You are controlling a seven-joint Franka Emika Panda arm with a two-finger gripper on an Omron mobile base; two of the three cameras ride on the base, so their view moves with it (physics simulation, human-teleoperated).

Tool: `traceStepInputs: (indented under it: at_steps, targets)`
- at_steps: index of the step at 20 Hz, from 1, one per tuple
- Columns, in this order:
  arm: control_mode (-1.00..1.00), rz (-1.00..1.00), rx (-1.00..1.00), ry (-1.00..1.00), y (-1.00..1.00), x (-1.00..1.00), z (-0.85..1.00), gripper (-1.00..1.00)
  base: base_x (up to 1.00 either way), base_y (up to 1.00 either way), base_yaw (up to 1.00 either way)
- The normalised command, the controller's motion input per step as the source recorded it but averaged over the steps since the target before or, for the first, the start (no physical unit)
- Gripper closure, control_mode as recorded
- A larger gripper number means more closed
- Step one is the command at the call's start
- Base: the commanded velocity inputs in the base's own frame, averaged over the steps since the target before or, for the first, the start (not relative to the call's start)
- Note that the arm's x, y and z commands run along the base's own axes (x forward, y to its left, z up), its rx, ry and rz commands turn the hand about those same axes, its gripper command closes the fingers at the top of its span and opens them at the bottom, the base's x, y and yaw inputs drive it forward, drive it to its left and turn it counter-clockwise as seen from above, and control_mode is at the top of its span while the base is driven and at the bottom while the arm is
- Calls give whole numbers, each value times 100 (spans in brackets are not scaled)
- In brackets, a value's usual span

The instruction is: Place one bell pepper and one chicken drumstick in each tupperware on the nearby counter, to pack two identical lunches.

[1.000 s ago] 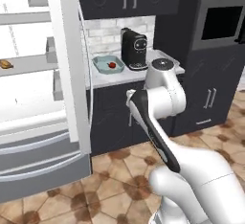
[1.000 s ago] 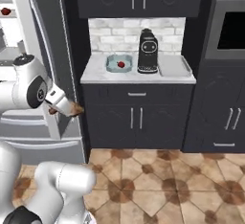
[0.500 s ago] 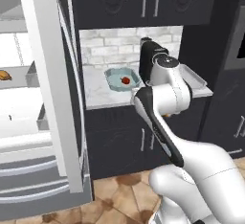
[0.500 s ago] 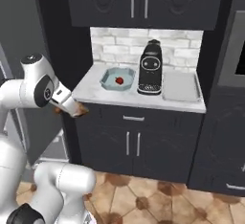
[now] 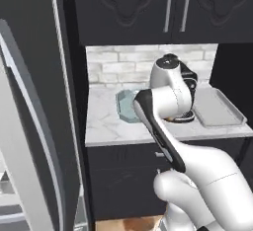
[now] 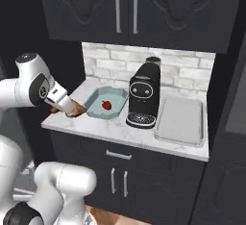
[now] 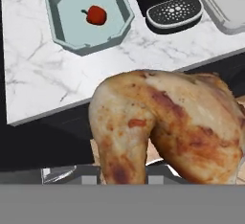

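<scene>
Glossy browned drumstick [image 7: 165,127], octagonal teal tupperware [image 7: 57,29]

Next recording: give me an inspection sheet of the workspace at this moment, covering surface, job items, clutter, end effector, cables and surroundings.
Surface: marble counter, bare at its front edge.
Job items: teal tupperware holds one bell pepper; grey tupperware looks empty; one chicken drumstick is in the grip, short of the counter.
Clutter: black coffee machine stands between the two containers.
End effector: end effector shut on the drumstick, near the counter's left front corner.
Cables: nothing seen.
Surroundings: dark cabinets above and below, brick backsplash, open fridge door to the left.
</scene>
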Motion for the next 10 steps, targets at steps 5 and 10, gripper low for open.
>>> traceStepInputs:
  at_steps: [5, 10]
  targets:
    - [100, 0, 0, 0, 0, 0, 0, 100, 100, -3, 0]
    - [100, 0, 0, 0, 0, 0, 0, 100, 89, 19, -20]
